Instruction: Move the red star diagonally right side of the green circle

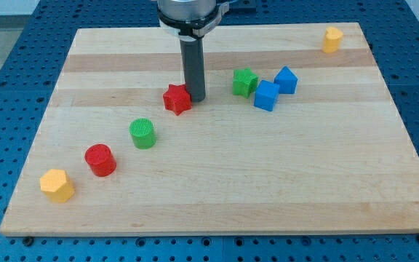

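The red star lies on the wooden board near the middle, toward the view's top. The green circle is a green cylinder below and to the left of the star. My tip stands right against the star's right side, touching or nearly touching it. The rod rises straight up from there to the arm at the view's top.
A red cylinder and a yellow block continue the diagonal line toward the bottom left. A green block and two blue blocks sit right of my tip. A yellow block lies at the top right corner.
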Robot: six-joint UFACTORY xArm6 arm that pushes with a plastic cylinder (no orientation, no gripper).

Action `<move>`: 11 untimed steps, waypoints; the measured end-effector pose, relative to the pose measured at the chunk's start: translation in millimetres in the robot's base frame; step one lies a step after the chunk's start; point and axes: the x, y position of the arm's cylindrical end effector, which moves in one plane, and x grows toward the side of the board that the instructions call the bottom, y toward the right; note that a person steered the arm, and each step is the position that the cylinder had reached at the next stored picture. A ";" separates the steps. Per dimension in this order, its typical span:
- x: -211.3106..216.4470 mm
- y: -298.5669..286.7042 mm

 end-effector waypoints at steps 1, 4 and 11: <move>0.7 3.4; -37.2 -41.8; 5.0 -37.8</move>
